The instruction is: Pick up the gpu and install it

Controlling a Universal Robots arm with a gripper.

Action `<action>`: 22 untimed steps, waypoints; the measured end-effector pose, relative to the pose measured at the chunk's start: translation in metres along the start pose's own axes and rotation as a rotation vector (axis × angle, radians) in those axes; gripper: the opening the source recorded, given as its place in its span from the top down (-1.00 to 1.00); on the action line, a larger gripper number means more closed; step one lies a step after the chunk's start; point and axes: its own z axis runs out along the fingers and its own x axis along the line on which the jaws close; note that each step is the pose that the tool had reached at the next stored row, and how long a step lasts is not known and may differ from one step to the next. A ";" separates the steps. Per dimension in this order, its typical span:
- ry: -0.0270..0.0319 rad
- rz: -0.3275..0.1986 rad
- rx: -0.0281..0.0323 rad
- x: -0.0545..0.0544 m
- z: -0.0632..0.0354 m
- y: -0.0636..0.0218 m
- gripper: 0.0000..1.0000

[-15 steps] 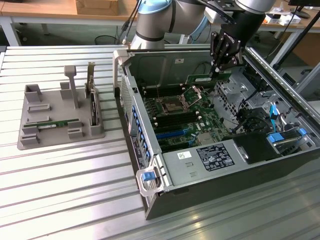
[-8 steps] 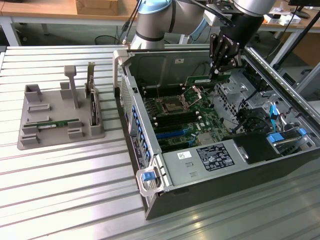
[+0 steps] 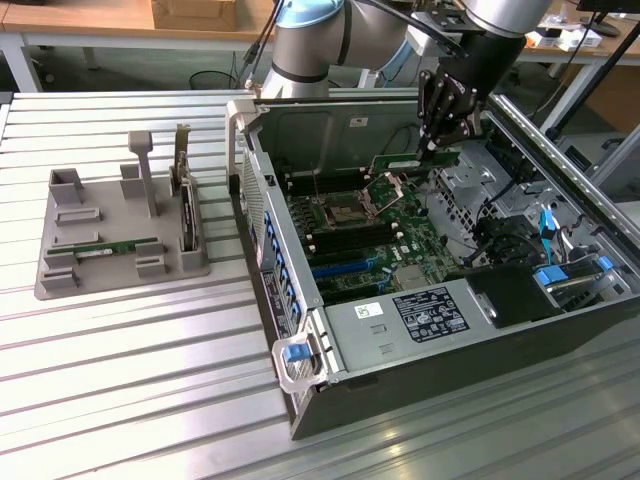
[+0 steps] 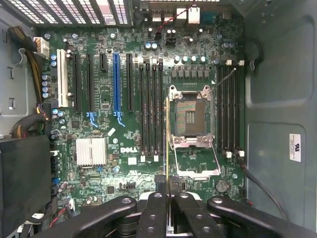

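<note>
A memory stick, a thin green board, hangs level above the motherboard [image 3: 370, 235] inside the open computer case [image 3: 400, 330]. My gripper [image 3: 440, 140] is shut on its upper edge near the middle of its length. In the wrist view the memory stick shows edge-on as a thin line between my fingertips [image 4: 154, 198], with my gripper [image 4: 167, 187] over the strip between the black memory slots [image 4: 151, 109] and the open processor socket [image 4: 189, 116]. It stands clear of the board.
A grey holder tray [image 3: 60, 270] lies on the slatted table at the exterior view's left, with another green stick [image 3: 115, 247] flat in it and a dark card with a metal bracket [image 3: 185, 200] upright. Case walls, cables and a drive cage [image 3: 520, 290] surround the motherboard.
</note>
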 end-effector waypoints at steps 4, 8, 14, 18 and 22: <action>0.0000 0.000 0.0000 0.000 0.0021 -0.0001 0.76; 0.0001 0.000 0.0000 0.000 0.0037 -0.0002 0.76; 0.0000 0.000 0.0000 0.000 0.0060 -0.0002 0.76; 0.0001 0.000 0.0000 0.000 0.0082 -0.0003 0.76; 0.0001 0.000 0.0000 0.000 0.0105 -0.0004 0.76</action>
